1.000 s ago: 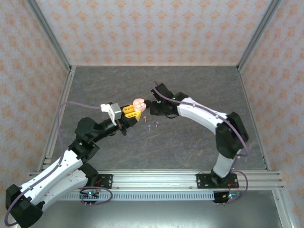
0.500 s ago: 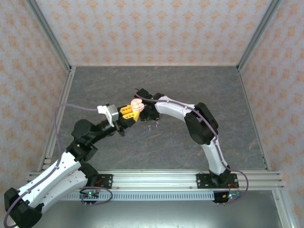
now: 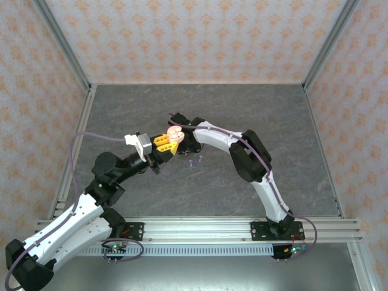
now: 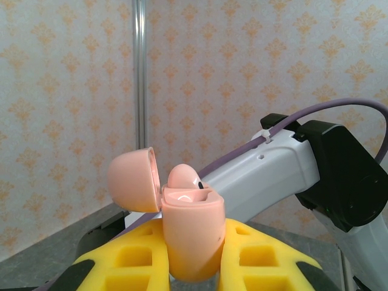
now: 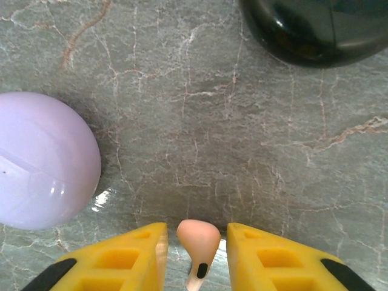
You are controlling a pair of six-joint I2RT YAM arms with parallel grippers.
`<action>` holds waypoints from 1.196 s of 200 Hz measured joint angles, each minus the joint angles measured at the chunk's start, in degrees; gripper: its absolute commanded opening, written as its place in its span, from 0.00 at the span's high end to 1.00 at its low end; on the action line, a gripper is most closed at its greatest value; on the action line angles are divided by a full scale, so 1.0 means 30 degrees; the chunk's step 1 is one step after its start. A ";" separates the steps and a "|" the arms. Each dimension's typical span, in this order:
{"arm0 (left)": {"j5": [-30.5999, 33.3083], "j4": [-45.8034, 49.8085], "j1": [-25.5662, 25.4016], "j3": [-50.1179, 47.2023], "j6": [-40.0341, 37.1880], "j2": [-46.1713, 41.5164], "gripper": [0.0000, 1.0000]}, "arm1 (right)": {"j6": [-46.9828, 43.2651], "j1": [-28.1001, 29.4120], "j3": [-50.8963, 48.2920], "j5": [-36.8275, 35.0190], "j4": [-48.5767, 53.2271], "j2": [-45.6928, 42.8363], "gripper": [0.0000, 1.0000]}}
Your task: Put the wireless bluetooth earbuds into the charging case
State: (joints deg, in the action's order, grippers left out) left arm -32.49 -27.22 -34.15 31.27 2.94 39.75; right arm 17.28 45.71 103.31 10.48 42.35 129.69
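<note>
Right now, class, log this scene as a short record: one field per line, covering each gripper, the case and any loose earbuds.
left gripper: shut on the pink charging case
case lid: open, one pink earbud seated inside
right gripper: fingers either side of a second pink earbud, contact unclear
table: a lilac case and a black case
loose: two purple earbuds

Your left arm reaches up and to the right. Its yellow two-finger left end effector [image 4: 193,267] is squeezed tight on the small pink open charging case [image 4: 189,233] and holds it up. Your right arm bends over to the left. Its yellow right end effector [image 5: 195,251] points down, with a tiny pink stemmed earbud [image 5: 198,241] between its fingers [image 5: 115,264].
</note>
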 measured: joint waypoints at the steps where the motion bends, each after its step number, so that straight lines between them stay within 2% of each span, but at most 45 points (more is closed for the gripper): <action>1: 0.0000 0.0000 0.0000 0.0000 0.0000 0.0007 1.00 | -0.0007 0.0007 0.0015 0.0000 0.0029 0.0015 0.70; 94: 0.0007 0.0270 0.0000 0.0000 -0.0007 0.0095 1.00 | -0.0350 0.0087 0.0481 -0.0539 0.0627 0.0284 0.80; 140: 0.0080 0.0270 0.0000 0.0000 -0.0007 0.0284 1.00 | -0.0568 0.0073 -0.1807 -0.0692 -0.1224 -0.1078 0.80; 174: 0.0080 0.0270 0.0000 0.0000 0.0000 0.0437 1.00 | -0.0561 -0.0372 -0.5399 -0.0525 -0.3126 -0.4299 0.81; 239: 0.0051 -0.0066 0.0000 0.0000 0.0211 0.1450 1.00 | -0.0998 -0.1967 -1.0863 -0.0758 -0.6127 -1.4265 0.81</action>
State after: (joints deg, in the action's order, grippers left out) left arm -32.34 -27.42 -34.15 31.27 3.57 44.10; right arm 14.28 39.81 70.72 8.21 23.97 86.89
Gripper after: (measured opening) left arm 0.164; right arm 0.191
